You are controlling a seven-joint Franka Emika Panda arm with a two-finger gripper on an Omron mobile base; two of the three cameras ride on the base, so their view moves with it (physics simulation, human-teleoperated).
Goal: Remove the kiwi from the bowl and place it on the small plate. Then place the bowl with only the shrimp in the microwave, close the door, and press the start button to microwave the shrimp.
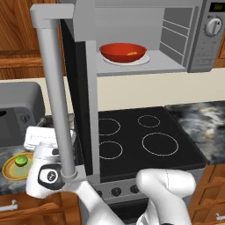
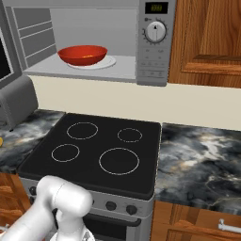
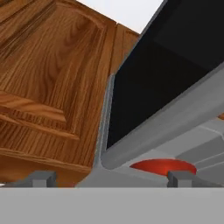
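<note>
At the left edge of the surface, the kiwi lay on the small plate, beside the toaster oven. Just to the right, the gripper stood at the lower end of the handle of the door, with its jaws spread wide and pinching nothing. The door stood open, swung out toward the robot. Further right, inside the microwave, the bowl with the shrimp rested on the white tray. I judge the door stiff, fairly heavy and turning on its hinge. The handle looks smooth, so pushing the glass panel near the handle seems the best hold.
</note>
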